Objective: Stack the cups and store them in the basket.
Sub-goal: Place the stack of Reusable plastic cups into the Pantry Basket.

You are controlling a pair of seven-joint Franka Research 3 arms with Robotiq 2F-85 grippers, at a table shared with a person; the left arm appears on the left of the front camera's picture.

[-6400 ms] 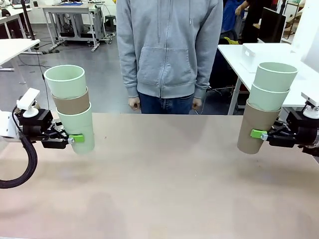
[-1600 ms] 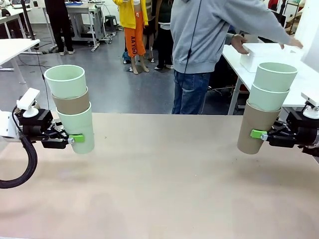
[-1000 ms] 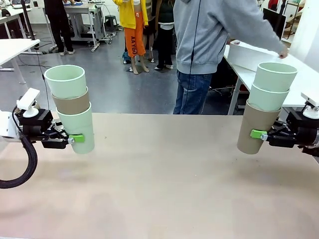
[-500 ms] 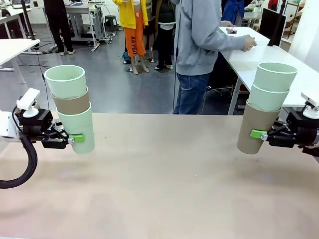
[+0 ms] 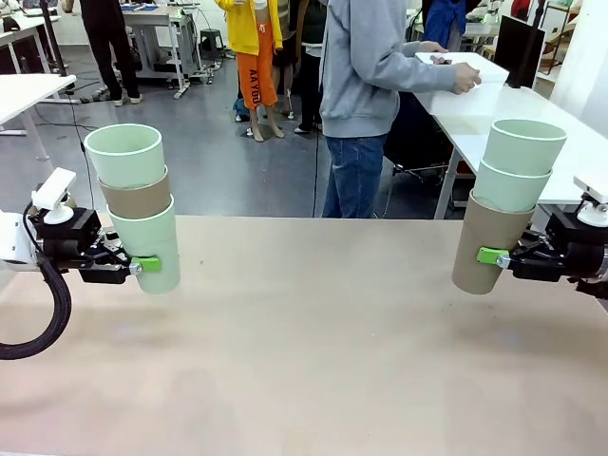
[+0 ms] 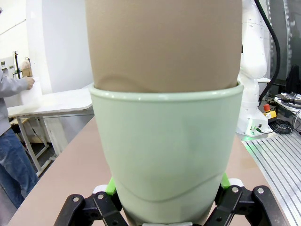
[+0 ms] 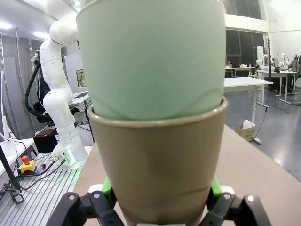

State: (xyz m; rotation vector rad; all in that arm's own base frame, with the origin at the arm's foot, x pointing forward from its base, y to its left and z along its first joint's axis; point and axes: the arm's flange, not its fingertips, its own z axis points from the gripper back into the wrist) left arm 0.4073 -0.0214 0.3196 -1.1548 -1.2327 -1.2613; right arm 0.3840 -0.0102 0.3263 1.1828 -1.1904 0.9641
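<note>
Tabletop [image 5: 304, 361]: tan surface. At its left edge the left pincer [image 5: 150, 263] is closed on the lowest cup of the left stack [image 5: 133, 204], with green pads pressed to opposite sides of that cup near its base. The stack is upright, three cups nested: mint at the bottom, tan in the middle, mint on top. At the right edge the right pincer [image 5: 486, 256] grips the lowest cup of the right stack [image 5: 508, 204] in the same manner. This stack is also upright and three high: tan at the bottom, two mint above. The two stacks are well apart. Neither base touches the tabletop. Beyond the far edge a person [image 5: 366, 85] in a grey hooded top stands side-on, a hand on the basket [image 5: 465, 65], which is at a white side table [image 5: 532, 114] to the right
</note>
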